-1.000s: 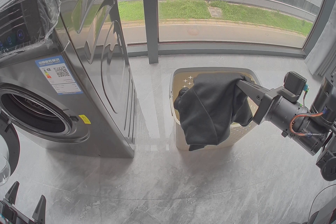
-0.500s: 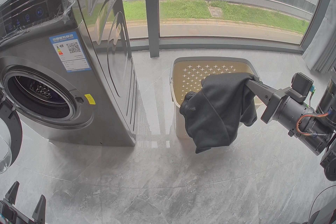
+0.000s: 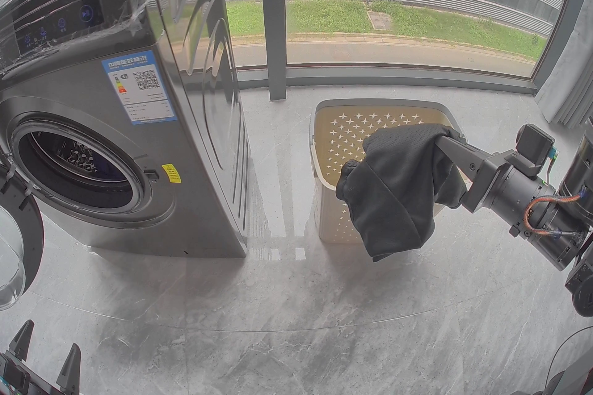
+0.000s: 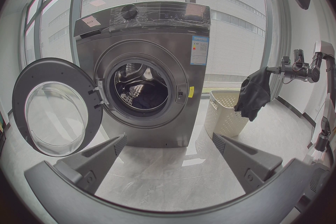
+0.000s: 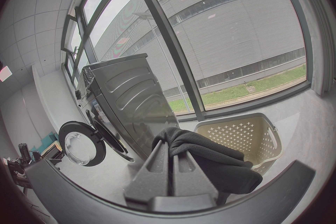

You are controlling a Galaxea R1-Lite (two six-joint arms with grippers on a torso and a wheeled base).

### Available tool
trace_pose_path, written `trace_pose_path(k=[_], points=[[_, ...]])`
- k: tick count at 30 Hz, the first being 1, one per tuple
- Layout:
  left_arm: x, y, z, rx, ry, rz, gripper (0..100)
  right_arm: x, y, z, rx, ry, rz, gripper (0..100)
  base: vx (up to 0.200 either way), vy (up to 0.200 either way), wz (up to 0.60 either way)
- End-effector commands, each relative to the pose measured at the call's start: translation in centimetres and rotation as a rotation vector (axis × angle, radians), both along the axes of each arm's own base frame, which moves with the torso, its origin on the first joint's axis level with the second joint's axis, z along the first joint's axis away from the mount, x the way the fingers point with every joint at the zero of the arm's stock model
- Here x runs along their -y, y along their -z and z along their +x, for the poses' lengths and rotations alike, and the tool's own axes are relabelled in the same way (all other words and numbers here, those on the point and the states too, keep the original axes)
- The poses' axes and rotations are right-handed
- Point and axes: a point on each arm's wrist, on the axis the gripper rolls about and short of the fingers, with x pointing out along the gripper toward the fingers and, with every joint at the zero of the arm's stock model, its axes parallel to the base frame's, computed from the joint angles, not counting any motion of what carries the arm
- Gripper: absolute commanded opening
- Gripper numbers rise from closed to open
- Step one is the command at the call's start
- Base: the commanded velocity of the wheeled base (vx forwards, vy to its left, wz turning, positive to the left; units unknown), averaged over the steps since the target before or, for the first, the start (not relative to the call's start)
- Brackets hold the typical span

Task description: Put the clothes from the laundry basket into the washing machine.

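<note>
A dark grey garment [image 3: 398,186] hangs from my right gripper [image 3: 446,144], which is shut on its upper edge over the near right side of the beige laundry basket [image 3: 327,124]. In the right wrist view the fingers [image 5: 158,165] pinch the cloth [image 5: 210,154] above the basket [image 5: 269,137]. The washing machine [image 3: 123,124] stands to the left with its round door [image 4: 56,105] swung open. Dark clothes lie in the drum [image 4: 147,95]. My left gripper [image 4: 168,137] is open, low in front of the washer, holding nothing.
A glass wall with a dark pillar [image 3: 272,13] runs behind the basket and the washer. A curtain [image 3: 571,87] hangs at the far right. Grey stone floor [image 3: 296,316] lies open between me, the washer and the basket.
The head camera has shifted, so washer and basket sit further right in view. My right gripper has drawn the garment off the basket's middle toward its near right side, baring the perforated inside.
</note>
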Motion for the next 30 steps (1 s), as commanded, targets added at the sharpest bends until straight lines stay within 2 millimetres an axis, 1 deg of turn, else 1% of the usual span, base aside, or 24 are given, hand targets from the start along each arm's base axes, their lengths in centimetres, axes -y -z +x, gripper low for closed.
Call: trace_pose_path(k=[1, 18, 24, 30], points=[[0.0, 0.44, -0.01, 0.001, 0.001, -0.001, 100, -0.23, 0.31, 0.11, -0.006, -0.006, -0.003, 0, 0.0, 0.2, 0.0], [0.0, 0.45, -0.01, -0.001, -0.002, -0.004, 100, -0.72, 0.28, -0.27, 0.003, -0.031, 0.005, 0, 0.0, 0.2, 0.0], [0.0, 0.45, -0.01, -0.001, 0.001, -0.004, 100, -0.73, 0.09, -0.32, 0.019, -0.03, 0.014, 0, 0.0, 0.0, 0.0], [0.0, 0.45, -0.01, -0.001, 0.001, -0.002, 100, -0.7, 0.09, -0.29, 0.019, -0.029, 0.014, 0, -0.2, 0.0, 0.0]])
